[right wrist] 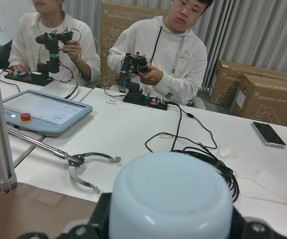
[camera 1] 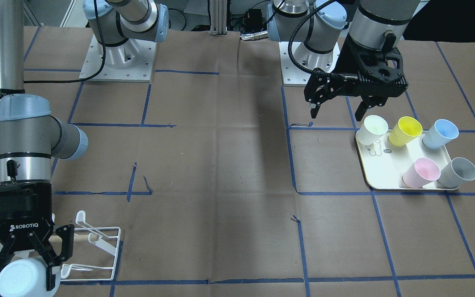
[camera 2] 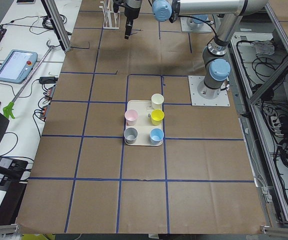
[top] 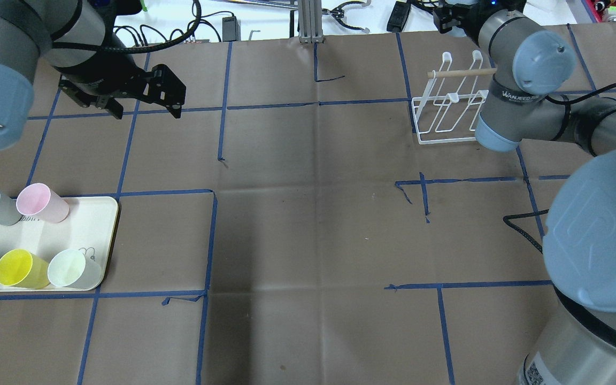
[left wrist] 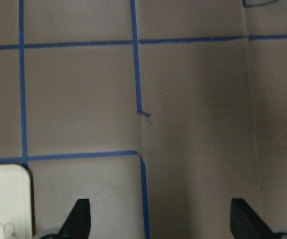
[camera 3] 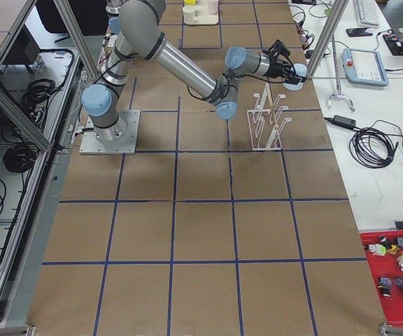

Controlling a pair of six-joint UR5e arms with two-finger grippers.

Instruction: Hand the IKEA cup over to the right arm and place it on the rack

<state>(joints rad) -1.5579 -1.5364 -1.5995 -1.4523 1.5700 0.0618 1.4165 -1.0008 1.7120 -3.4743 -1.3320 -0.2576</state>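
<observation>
Pinching a pale blue cup [camera 1: 19,282] between its fingers, the right end effector [camera 1: 17,274] hangs just beside the white wire rack [camera 1: 107,247], with the cup's closed base facing away from the robot. The left end effector [camera 1: 337,111] hangs spread above the brown surface [camera 1: 221,173], near a cream tray [camera 1: 386,165] carrying five cups.

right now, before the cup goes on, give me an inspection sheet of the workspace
surface: brown paper table with blue tape grid
job's things: pale blue cup in right pincer, beside white wire rack, not on it
clutter: cream tray with five cups
grippers: right pincer shut on cup; left pincer open, empty
cables: ribbed black hose; thin black cable on table
surroundings: two people at a bench, teach pendant
</observation>
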